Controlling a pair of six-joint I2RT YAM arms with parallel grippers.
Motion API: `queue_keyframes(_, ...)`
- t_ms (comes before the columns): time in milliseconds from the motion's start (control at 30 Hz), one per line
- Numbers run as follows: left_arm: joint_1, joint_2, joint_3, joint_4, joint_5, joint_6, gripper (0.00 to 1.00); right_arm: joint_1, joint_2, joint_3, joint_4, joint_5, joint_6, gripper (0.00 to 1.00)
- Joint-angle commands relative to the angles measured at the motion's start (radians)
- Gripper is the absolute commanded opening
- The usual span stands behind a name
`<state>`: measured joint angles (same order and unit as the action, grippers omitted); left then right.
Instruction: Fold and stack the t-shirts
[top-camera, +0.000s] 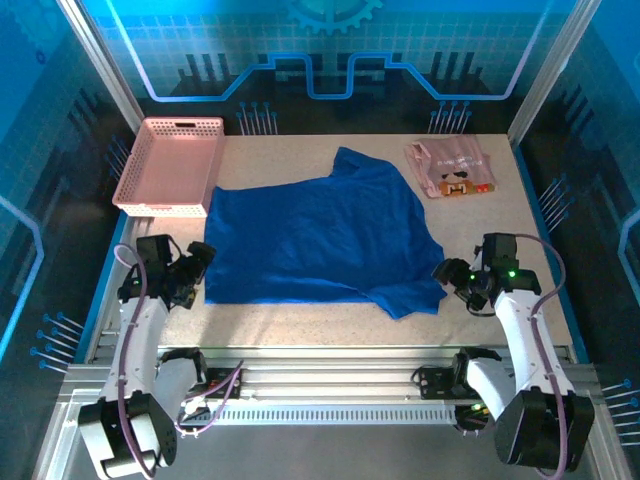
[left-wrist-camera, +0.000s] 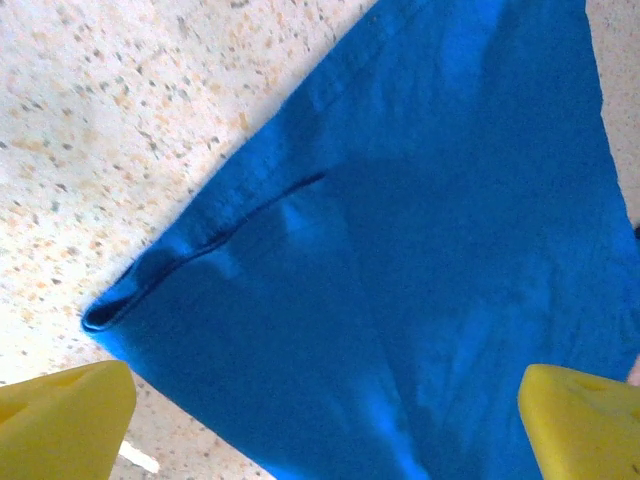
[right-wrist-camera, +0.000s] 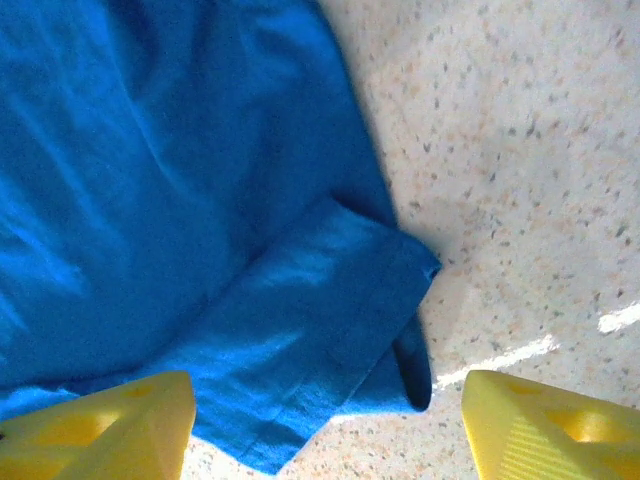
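The royal-blue t-shirt (top-camera: 320, 235) lies spread across the middle of the table, its printed side hidden. The pale pink t-shirt (top-camera: 452, 168) sits bunched at the back right, its brown-orange print showing. My left gripper (top-camera: 197, 268) hovers at the blue shirt's near-left corner, open; in the left wrist view its yellow fingertips (left-wrist-camera: 65, 420) stand wide apart above the blue cloth (left-wrist-camera: 420, 250) and nothing is between them. My right gripper (top-camera: 452, 277) is open beside the shirt's near-right sleeve (right-wrist-camera: 330, 330), its fingertips (right-wrist-camera: 545, 425) apart over the sleeve's cuff end.
A pink plastic lattice basket (top-camera: 172, 165) stands at the back left, its corner close to the blue shirt. Bare speckled tabletop (top-camera: 300, 325) runs along the near edge in front of the shirt. Metal frame posts border the table on both sides.
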<state>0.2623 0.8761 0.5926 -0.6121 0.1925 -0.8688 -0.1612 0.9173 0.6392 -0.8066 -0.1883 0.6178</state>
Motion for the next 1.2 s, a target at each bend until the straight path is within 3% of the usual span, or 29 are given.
queue_keyframes(0,0.024,0.014,-0.020,0.014,0.085,-0.037,0.99,-0.044,0.022,-0.048,-0.002,-0.099,-0.006,0.70)
queue_keyframes(167,0.037,0.055,-0.017,0.018,0.107,-0.027,0.97,-0.081,0.049,-0.082,0.033,-0.128,-0.025,0.67)
queue_keyframes(400,0.035,0.205,0.027,0.048,0.182,0.028,0.86,-0.101,0.085,-0.093,0.059,-0.142,-0.032,0.60)
queue_keyframes(533,0.028,0.303,0.055,0.018,0.139,0.090,0.77,-0.103,0.105,-0.093,0.071,-0.138,-0.031,0.54)
queue_keyframes(767,-0.014,0.425,0.091,0.087,0.091,0.072,0.66,-0.101,0.118,-0.088,0.073,-0.133,-0.039,0.48)
queue_keyframes(1167,-0.033,0.584,0.182,0.125,0.045,0.090,0.62,-0.098,0.103,-0.093,0.067,-0.126,-0.041,0.46)
